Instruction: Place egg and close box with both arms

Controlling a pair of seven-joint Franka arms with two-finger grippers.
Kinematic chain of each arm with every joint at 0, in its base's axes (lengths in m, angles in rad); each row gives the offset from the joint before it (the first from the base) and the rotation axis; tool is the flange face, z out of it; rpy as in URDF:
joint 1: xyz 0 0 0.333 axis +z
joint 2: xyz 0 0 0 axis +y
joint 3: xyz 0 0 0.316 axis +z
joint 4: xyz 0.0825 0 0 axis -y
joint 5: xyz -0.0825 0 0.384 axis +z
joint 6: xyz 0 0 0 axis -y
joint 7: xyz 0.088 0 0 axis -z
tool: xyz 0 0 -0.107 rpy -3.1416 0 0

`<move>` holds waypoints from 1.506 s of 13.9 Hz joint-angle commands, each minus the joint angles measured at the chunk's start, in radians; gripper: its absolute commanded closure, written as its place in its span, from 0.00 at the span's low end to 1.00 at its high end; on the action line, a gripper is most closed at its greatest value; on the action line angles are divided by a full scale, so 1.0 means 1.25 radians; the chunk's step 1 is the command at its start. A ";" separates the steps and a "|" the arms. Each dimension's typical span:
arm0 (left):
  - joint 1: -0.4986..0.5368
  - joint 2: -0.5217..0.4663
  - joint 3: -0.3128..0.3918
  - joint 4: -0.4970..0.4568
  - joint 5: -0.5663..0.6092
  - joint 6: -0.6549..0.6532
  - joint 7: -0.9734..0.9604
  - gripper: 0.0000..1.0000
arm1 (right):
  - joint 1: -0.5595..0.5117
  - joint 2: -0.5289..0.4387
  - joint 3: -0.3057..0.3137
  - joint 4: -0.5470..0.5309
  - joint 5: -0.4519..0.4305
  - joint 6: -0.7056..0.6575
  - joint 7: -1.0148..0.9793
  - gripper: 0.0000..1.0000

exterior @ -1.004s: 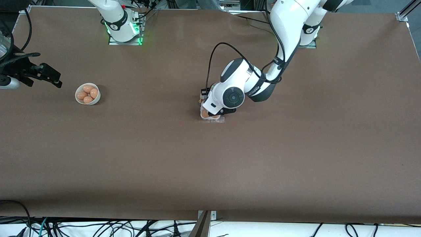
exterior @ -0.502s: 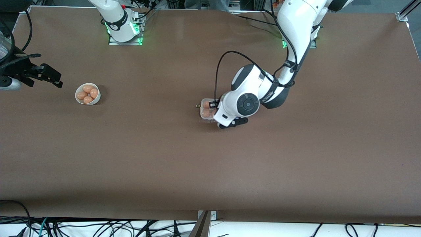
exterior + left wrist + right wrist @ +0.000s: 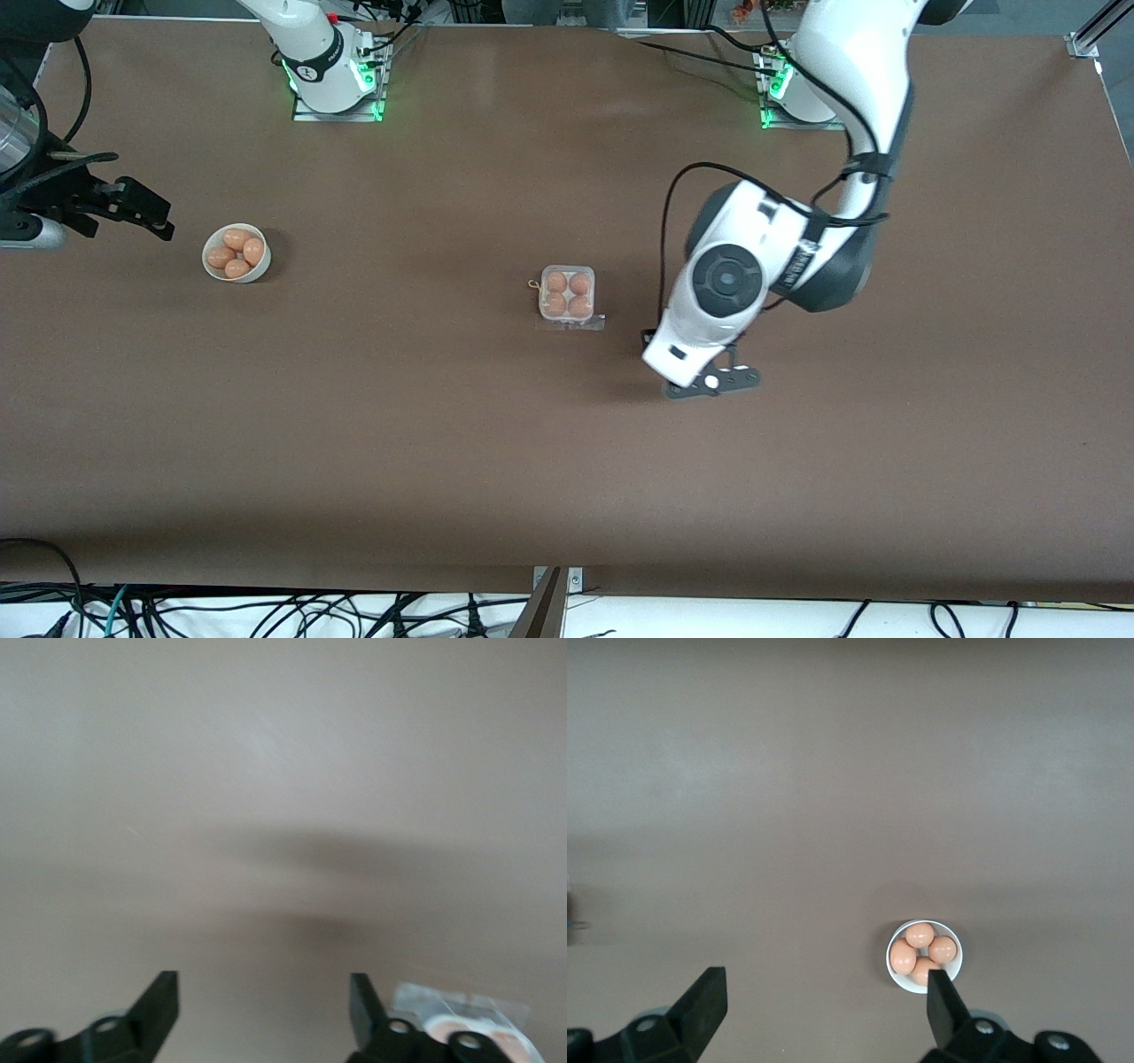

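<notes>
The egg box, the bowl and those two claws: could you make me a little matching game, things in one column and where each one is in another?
Things:
1. box
2. bowl
3. left gripper
4. right gripper

Places and states:
a. open, over bare table beside the box
b. holds four eggs, toward the right arm's end
c. mid-table, four cells filled
d. open, at the table's edge near the bowl

Pairs: 1-c, 2-b, 3-a, 4-d

Clear box mid-table, lid shut over four orange-brown eggs
</notes>
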 commanded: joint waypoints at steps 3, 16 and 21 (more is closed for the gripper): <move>0.109 -0.049 0.017 -0.001 0.040 -0.049 0.165 0.00 | -0.004 0.001 0.009 0.009 -0.005 -0.012 0.005 0.00; 0.289 -0.235 0.098 -0.089 0.034 -0.077 0.490 0.00 | -0.004 0.001 0.008 0.009 -0.005 -0.013 0.004 0.00; 0.342 -0.370 0.082 -0.211 0.031 -0.079 0.519 0.00 | -0.004 0.001 0.008 0.008 -0.005 -0.013 0.004 0.00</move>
